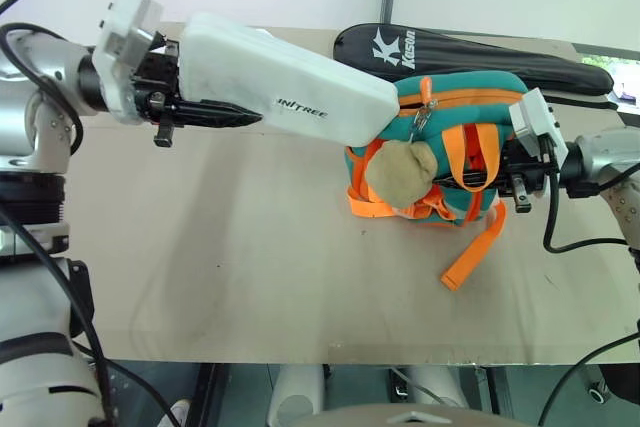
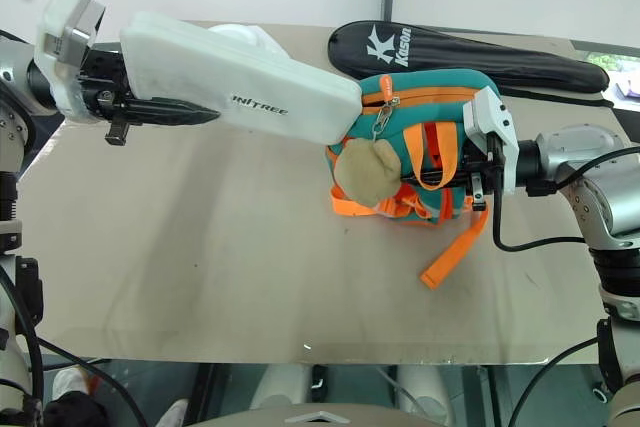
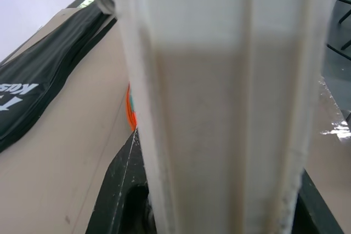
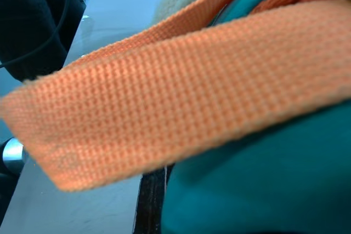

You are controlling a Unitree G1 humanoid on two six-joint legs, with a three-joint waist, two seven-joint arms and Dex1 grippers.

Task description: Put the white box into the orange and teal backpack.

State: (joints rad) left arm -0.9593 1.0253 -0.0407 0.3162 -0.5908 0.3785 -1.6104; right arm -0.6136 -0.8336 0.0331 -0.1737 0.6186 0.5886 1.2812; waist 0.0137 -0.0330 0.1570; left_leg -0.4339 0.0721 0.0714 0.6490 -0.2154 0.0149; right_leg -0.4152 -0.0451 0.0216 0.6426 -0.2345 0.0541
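Above table (image 1: 250, 277) | left end effector (image 1: 215, 112) level, gripping white box (image 1: 290, 82)

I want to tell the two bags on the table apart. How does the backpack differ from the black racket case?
The backpack is small, bulky, teal and orange, with a plush toy; the black racket case is long, flat, with white lettering. The backpack's strap is pinched by the right gripper; the case lies untouched behind it. Both rest on the table.
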